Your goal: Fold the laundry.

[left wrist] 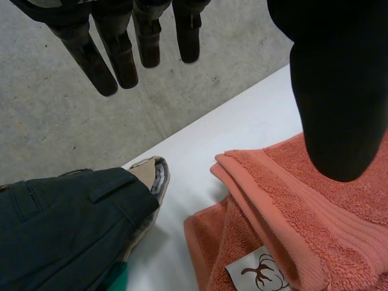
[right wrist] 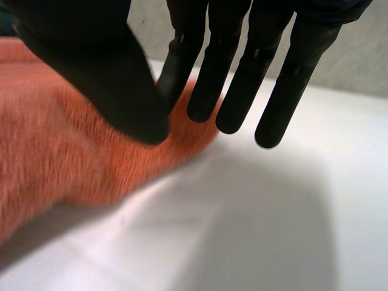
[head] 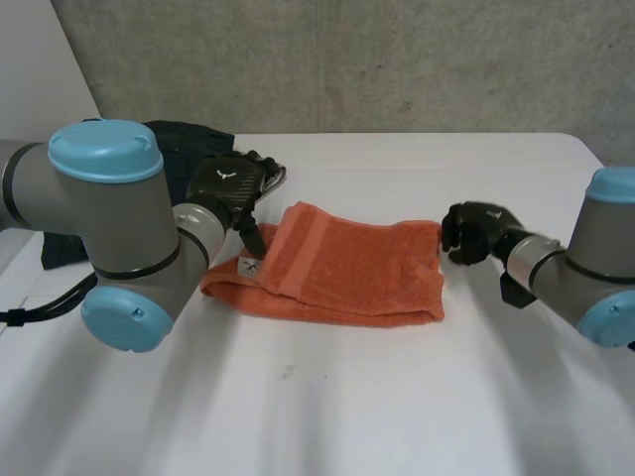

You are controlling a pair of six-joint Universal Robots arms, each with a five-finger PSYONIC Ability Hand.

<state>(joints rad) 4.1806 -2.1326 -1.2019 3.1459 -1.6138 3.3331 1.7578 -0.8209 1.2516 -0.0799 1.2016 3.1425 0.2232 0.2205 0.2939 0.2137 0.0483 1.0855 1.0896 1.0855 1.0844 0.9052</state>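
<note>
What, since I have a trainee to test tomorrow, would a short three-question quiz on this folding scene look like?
1. True or false: the orange towel lies spread out in a single layer.
2. What lies on the white table beyond the towel's label end? A) a dark garment B) a white shirt C) a basket
3. Fill in: the towel's white label is at the end near the robot's ___ hand.
Key: 1 false, it is folded over; 2 A; 3 left: the left hand is there, fingers straight.
</note>
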